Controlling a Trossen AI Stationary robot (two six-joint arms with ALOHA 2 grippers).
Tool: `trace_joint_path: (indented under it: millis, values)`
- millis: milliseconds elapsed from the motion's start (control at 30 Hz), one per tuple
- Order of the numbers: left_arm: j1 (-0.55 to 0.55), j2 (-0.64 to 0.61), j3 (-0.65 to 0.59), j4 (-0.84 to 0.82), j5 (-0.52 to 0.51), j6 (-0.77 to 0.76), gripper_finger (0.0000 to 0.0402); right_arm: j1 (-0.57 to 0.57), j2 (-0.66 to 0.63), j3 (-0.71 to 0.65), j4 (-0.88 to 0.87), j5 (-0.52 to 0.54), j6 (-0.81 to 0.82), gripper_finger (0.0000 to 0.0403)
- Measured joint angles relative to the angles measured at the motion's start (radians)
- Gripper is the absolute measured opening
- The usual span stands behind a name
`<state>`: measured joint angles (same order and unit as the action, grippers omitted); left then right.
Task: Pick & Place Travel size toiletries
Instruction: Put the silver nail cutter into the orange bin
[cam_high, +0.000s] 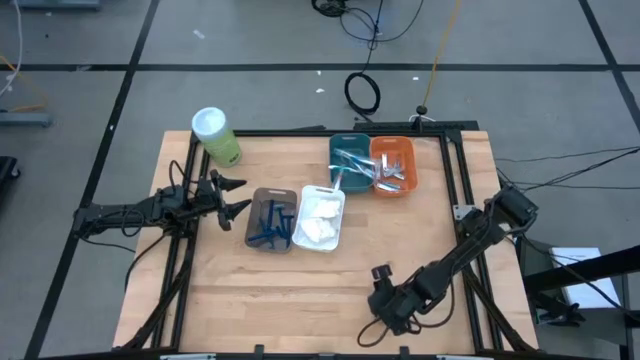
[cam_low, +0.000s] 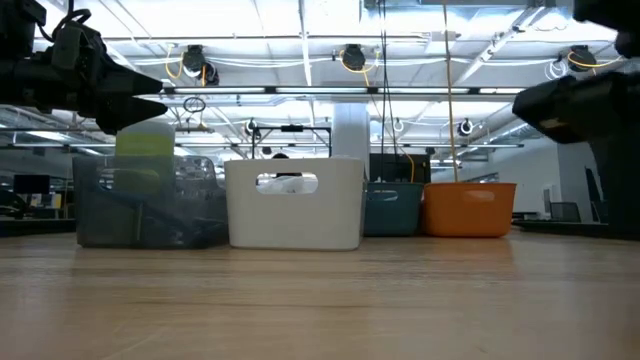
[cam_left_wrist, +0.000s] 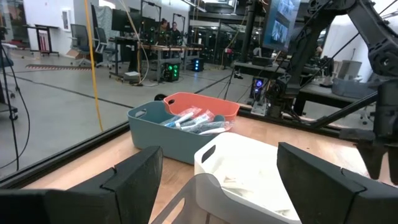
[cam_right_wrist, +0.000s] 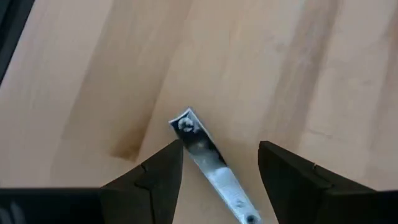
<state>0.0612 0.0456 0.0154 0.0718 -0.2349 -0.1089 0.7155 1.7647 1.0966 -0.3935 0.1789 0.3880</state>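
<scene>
A small silvery flat metal piece (cam_right_wrist: 208, 158) lies on the bare wood near the table's near edge. My right gripper (cam_right_wrist: 221, 149) points down over it, open, one finger on each side; in the high view this gripper (cam_high: 385, 290) hides the piece. My left gripper (cam_high: 240, 195) hovers open, level, just left of the brown bin (cam_high: 270, 220) of dark blue razors. The white bin (cam_high: 320, 218) holds white pads, the teal bin (cam_high: 350, 162) toothbrushes, the orange bin (cam_high: 393, 165) silvery items.
A green canister with a white lid (cam_high: 215, 135) stands at the far left corner. The bins sit in two pairs across the middle and far side. A black frame (cam_high: 455, 190) runs along the table's edges. Bare wood (cam_high: 300, 300) spreads over the near half.
</scene>
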Motion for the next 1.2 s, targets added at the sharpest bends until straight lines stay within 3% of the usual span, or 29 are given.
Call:
trace_joint_path:
  millis: [333,667,900,1200]
  values:
    - [0.0,0.0,0.0,0.0,0.0,0.0,0.0306,-0.01,0.077,0.004,0.002,-0.059,-0.026,0.0185]
    - [0.0,0.0,0.0,0.0,0.0,0.0,0.0306,-0.105,0.085,0.003,0.016,-0.107,-0.029,0.0039]
    - [0.0,0.0,0.0,0.0,0.0,0.0,0.0306,-0.221,0.043,-0.005,0.139,-0.126,-0.066,0.004]
    - [0.0,0.0,0.0,0.0,0.0,0.0,0.0305,-0.43,-0.208,-0.001,0.176,-0.12,-0.14,0.004]
